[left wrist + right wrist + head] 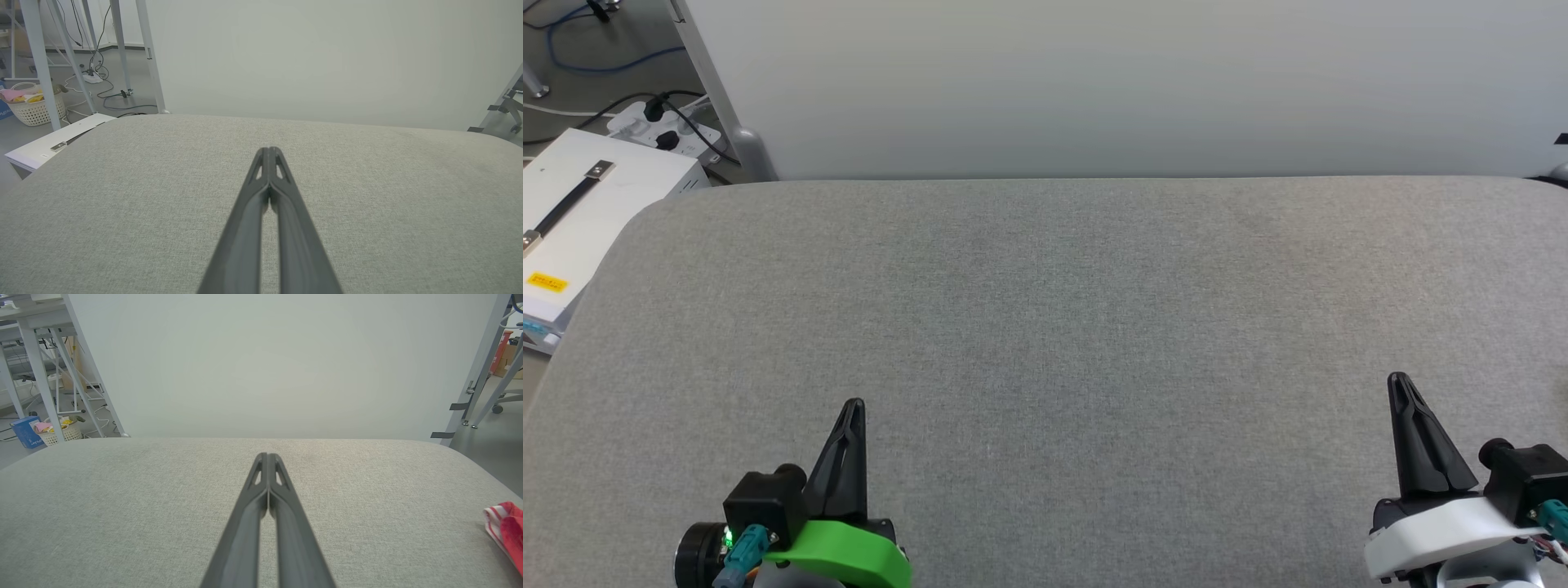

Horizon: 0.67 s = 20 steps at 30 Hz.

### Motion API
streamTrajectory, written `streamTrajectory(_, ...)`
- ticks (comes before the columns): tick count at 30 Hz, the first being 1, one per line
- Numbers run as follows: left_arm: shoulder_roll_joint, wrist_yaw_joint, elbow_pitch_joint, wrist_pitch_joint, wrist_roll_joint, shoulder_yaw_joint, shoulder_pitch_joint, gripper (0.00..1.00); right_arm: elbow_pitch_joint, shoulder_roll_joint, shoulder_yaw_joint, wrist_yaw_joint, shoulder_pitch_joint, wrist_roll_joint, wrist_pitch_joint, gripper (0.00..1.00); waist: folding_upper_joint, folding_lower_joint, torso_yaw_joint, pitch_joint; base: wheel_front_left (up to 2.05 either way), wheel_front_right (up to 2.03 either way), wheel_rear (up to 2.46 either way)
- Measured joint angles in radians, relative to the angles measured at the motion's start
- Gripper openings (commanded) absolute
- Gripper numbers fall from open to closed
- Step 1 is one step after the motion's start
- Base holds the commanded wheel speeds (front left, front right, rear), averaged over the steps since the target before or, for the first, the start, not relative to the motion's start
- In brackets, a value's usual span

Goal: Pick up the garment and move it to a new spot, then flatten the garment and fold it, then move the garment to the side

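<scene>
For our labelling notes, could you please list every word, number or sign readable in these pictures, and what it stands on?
No text here can be read outright.
On the yellow sticker of the white case: dark print, too small to read.
On the blue box on the floor: pale lettering, too blurred to read.
On the garment: the red and striped corner in view bears no lettering.

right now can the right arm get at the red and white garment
Probably yes: the garment lies on the grey padded surface to the right of the shut right end effector, with nothing between them.
</scene>
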Motion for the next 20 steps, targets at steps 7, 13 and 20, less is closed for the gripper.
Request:
streamTrajectory(7,0.0,0.008,-0.001,0.014,0.009,0.003,-0.006,0.0,0.002,0.003,0.002,0.0,-0.001,-0.013,0.013,0.0,0.0,0.0,0.0,-0.001,0.0,0.0,0.0)
streamTrajectory(13,0.0,0.01,-0.001,0.026,0.017,0.006,-0.008,0.0,0.004,0.005,0.004,0.0,-0.008,-0.021,0.024,0.0,0.0,0.0,0.0,-0.002,0.0,0.0,0.0)
streamTrajectory(20,0.0,0.018,-0.002,0.038,0.033,0.009,-0.009,0.0,0.007,0.008,0.006,0.0,-0.011,-0.031,0.04,0.0,0.0,0.0,-0.001,-0.003,0.0,0.0,0.0)
